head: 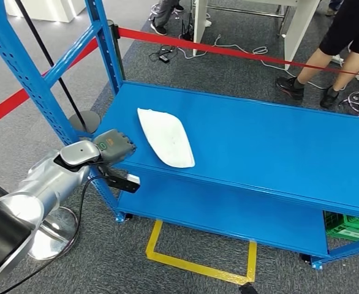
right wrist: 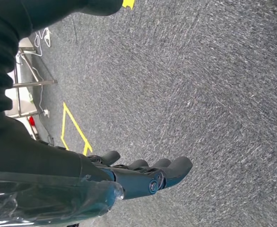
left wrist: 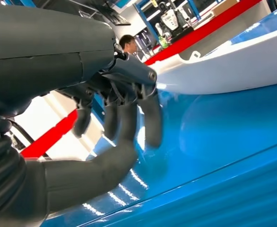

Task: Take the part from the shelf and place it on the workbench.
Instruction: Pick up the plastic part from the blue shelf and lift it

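The part (head: pixel 165 136) is a flat white pointed-oval piece lying on the blue shelf (head: pixel 261 141), toward its left end. My left hand (head: pixel 115 147) hovers at the shelf's front left corner, just left of the part and apart from it. In the left wrist view that left hand (left wrist: pixel 130 118) has its fingers (left wrist: pixel 151 120) bent down toward the thumb, half closed, above the blue surface, holding nothing, with the white part (left wrist: pixel 229 66) lying beyond them. My right hand (right wrist: pixel 144 175) hangs over grey carpet, fingers straight and empty.
Blue uprights (head: pixel 105 43) stand at the shelf's left end. A red barrier tape (head: pixel 242 53) runs behind the shelf. A person's legs (head: pixel 328 61) stand at the far right. A green crate (head: pixel 351 225) sits under the shelf at the right. Yellow floor tape (head: pixel 201 257) marks the carpet.
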You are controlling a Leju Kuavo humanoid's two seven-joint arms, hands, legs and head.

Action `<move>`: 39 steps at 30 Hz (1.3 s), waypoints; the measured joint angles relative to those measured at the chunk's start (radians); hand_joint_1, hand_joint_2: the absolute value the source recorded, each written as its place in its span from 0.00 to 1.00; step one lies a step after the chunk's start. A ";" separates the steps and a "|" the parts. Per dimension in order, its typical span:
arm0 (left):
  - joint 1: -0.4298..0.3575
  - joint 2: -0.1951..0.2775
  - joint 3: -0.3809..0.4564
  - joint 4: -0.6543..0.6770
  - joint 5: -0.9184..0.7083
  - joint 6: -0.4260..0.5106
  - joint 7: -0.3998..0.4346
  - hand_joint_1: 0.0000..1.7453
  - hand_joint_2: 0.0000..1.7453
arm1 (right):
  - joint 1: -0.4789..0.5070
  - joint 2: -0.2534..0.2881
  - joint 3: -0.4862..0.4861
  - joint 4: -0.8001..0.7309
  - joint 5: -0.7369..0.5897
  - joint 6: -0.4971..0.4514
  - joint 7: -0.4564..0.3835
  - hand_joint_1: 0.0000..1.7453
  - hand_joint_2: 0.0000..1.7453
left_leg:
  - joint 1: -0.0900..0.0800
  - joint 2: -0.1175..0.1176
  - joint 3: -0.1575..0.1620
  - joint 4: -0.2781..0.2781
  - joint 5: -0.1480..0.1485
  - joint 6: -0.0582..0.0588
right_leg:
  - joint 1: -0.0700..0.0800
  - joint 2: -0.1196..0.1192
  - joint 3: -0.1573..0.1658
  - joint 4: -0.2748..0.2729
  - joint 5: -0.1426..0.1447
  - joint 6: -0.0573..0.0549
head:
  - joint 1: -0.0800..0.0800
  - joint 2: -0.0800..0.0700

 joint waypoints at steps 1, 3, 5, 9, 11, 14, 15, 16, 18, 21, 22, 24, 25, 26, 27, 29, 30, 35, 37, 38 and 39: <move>-0.001 -0.001 0.000 0.000 -0.003 0.000 0.000 0.00 1.00 | 0.000 0.000 0.000 0.000 0.000 0.000 0.000 0.00 1.00 | 0.000 0.000 0.000 0.000 0.000 0.000 | 0.000 0.000 0.000 0.000 0.000 0.000 | 0.000 0.000; -0.007 -0.004 0.000 0.000 -0.006 0.003 0.001 0.00 1.00 | 0.000 0.000 0.000 0.000 0.001 0.001 0.000 0.00 1.00 | 0.000 0.000 0.000 0.000 0.000 0.000 | 0.000 0.000 0.000 0.000 0.000 0.000 | 0.000 0.000; -0.016 -0.009 0.000 0.000 -0.006 0.003 0.003 0.00 1.00 | -0.001 0.000 0.000 0.000 0.001 0.001 0.000 0.00 1.00 | 0.000 0.000 0.000 0.000 0.000 0.000 | 0.000 0.000 0.000 0.000 0.000 0.000 | 0.000 0.000; -0.027 -0.015 0.000 0.000 -0.006 0.004 0.006 0.00 1.00 | -0.001 0.000 0.000 0.000 0.001 0.001 0.000 0.00 1.00 | 0.000 0.000 0.000 0.000 0.000 0.000 | 0.000 0.000 0.000 0.000 0.000 0.000 | 0.000 0.000; -0.028 -0.017 0.000 0.000 -0.006 0.008 0.006 0.00 1.00 | -0.001 0.000 0.000 0.000 0.001 0.001 0.000 0.00 1.00 | 0.000 0.000 0.000 0.000 0.000 0.000 | 0.000 0.000 0.000 0.000 0.000 0.000 | 0.000 0.000; -0.032 -0.025 0.000 0.000 -0.011 0.041 -0.003 0.00 1.00 | -0.001 0.000 0.000 0.000 0.001 0.001 0.002 0.00 1.00 | 0.000 0.000 0.000 0.000 0.000 0.000 | 0.000 0.000 0.000 0.000 0.000 0.000 | 0.000 0.000; -0.037 -0.032 -0.001 0.000 -0.015 0.051 -0.006 0.00 1.00 | -0.002 0.000 0.000 0.000 0.001 0.001 0.002 0.00 1.00 | 0.000 0.000 0.000 0.000 0.000 0.000 | 0.000 0.000 0.000 0.000 0.000 0.000 | 0.000 0.000; -0.043 -0.041 -0.001 0.000 -0.022 0.055 -0.008 0.00 1.00 | -0.003 0.000 0.000 0.000 0.001 0.001 0.002 0.00 1.00 | 0.000 0.000 0.000 0.000 0.001 0.000 | 0.000 0.000 0.000 0.000 0.000 0.000 | 0.000 0.000; -0.059 -0.061 -0.004 -0.001 -0.037 0.053 -0.008 0.00 1.00 | -0.005 0.000 0.000 0.000 0.001 0.001 0.002 0.00 1.00 | 0.000 0.000 0.000 0.000 0.001 0.000 | 0.000 0.000 0.000 0.000 0.000 0.000 | 0.000 0.000; -0.083 -0.088 -0.012 -0.001 -0.058 0.051 -0.005 0.00 1.00 | -0.007 0.000 0.000 0.000 0.001 0.001 0.000 0.00 1.00 | -0.001 0.000 0.000 0.000 0.001 0.000 | -0.001 0.000 0.000 0.000 0.001 0.001 | 0.000 0.000; -0.090 -0.095 -0.015 -0.002 -0.062 0.051 -0.006 0.00 1.00 | -0.008 0.000 0.000 0.000 0.001 0.001 -0.001 0.00 1.00 | -0.001 0.000 0.000 0.000 0.001 0.000 | -0.001 0.000 0.000 0.000 0.001 0.001 | 0.000 0.000; -0.097 -0.106 -0.020 -0.002 -0.068 0.051 -0.019 0.00 1.00 | -0.008 0.000 0.000 0.000 0.001 0.001 -0.002 0.00 1.00 | -0.001 0.000 0.000 0.000 0.001 0.000 | -0.001 0.000 0.000 0.000 0.001 0.001 | 0.000 0.000; -0.098 -0.109 -0.022 -0.002 -0.069 0.051 -0.028 0.00 1.00 | -0.008 0.000 0.000 0.000 0.001 0.001 -0.002 0.00 1.00 | -0.001 0.000 0.000 0.000 0.001 0.000 | -0.001 0.000 0.000 0.000 0.001 0.001 | 0.000 0.000; -0.098 -0.112 -0.024 -0.002 -0.069 0.051 -0.037 0.00 1.00 | -0.008 0.000 0.000 0.000 0.001 0.001 -0.002 0.00 1.00 | -0.001 0.000 0.000 0.000 0.001 0.000 | -0.001 0.000 0.000 0.000 0.001 0.001 | 0.000 0.000; -0.098 -0.114 -0.027 -0.002 -0.069 0.051 -0.043 0.00 1.00 | -0.008 0.000 0.000 0.000 0.001 0.001 -0.002 0.00 1.00 | -0.001 0.000 0.000 0.000 0.001 0.000 | -0.001 0.000 0.000 0.000 0.001 0.001 | 0.000 0.000; -0.097 -0.117 -0.032 -0.002 -0.068 0.050 -0.052 0.00 1.00 | -0.008 0.000 0.000 0.000 0.001 0.001 -0.002 0.00 1.00 | -0.001 0.000 0.000 0.000 0.001 0.000 | 0.000 0.000 0.000 0.000 0.001 0.001 | 0.000 0.000; -0.096 -0.118 -0.034 -0.002 -0.067 0.048 -0.057 0.00 1.00 | -0.008 0.000 0.000 0.000 0.001 0.001 -0.002 0.00 1.00 | 0.000 0.000 0.000 0.000 0.001 0.000 | 0.000 0.000 0.000 0.000 0.001 0.001 | 0.000 0.000; -0.070 -0.118 -0.041 -0.002 -0.057 0.033 -0.078 0.00 1.00 | -0.010 0.000 0.000 0.000 0.001 0.002 0.000 0.00 1.00 | 0.000 0.000 0.000 0.000 0.001 0.000 | 0.000 0.000 0.000 0.000 0.001 0.001 | 0.000 0.000; -0.059 -0.118 -0.044 -0.002 -0.055 0.033 -0.078 0.00 1.00 | -0.011 0.000 0.000 0.000 0.001 0.003 0.000 0.00 1.00 | -0.001 0.000 0.000 0.000 0.001 0.000 | 0.000 0.000 0.000 0.000 0.001 0.001 | 0.000 0.000; -0.055 -0.118 -0.046 -0.002 -0.055 0.033 -0.078 0.00 1.00 | -0.011 0.000 0.000 0.000 0.001 0.004 0.000 0.00 1.00 | -0.001 0.000 0.000 0.000 0.001 0.000 | 0.000 0.000 0.000 0.000 0.001 0.001 | 0.000 0.000; -0.053 -0.118 -0.047 -0.002 -0.054 0.032 -0.078 0.00 1.00 | -0.011 0.000 0.000 0.000 0.001 0.004 0.000 0.00 1.00 | -0.001 0.000 0.000 0.000 0.001 0.000 | -0.001 0.000 0.000 0.000 0.001 0.001 | 0.000 0.000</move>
